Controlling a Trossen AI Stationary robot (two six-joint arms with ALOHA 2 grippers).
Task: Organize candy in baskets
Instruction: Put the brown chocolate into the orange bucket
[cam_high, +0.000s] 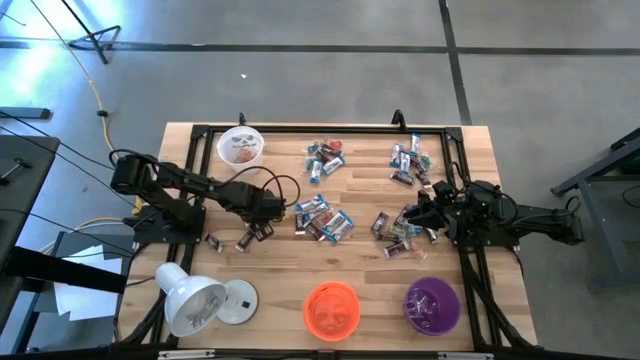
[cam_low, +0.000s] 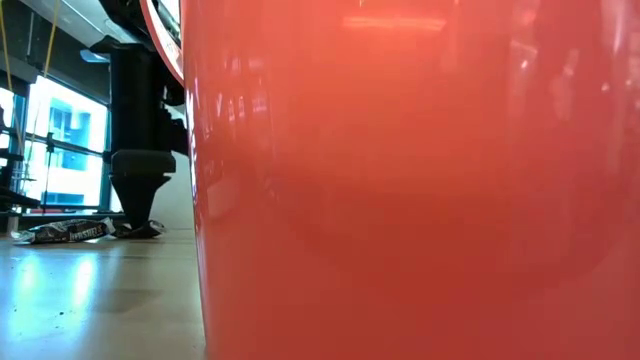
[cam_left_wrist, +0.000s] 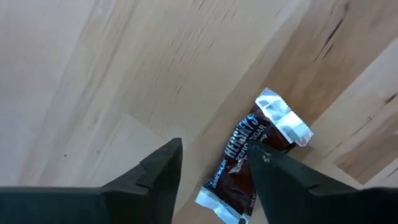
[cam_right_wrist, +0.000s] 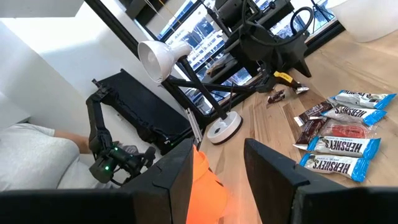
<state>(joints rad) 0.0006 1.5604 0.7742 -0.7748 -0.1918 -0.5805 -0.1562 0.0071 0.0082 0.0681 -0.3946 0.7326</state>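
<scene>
Left fingers (cam_left_wrist: 214, 171) apart, straddling brown candy (cam_left_wrist: 249, 152)

The high view looks straight down on the whole table (cam_high: 330, 270). The low view sits at tabletop height, pressed close against the orange basket (cam_low: 420, 180), which fills most of it. The left wrist view faces steeply down, very near a brown candy bar (cam_left_wrist: 245, 152). The right wrist view looks level across the table past the orange basket (cam_right_wrist: 208, 190) toward the lamp (cam_right_wrist: 163, 55), which the high view shares (cam_high: 192, 302).
</scene>
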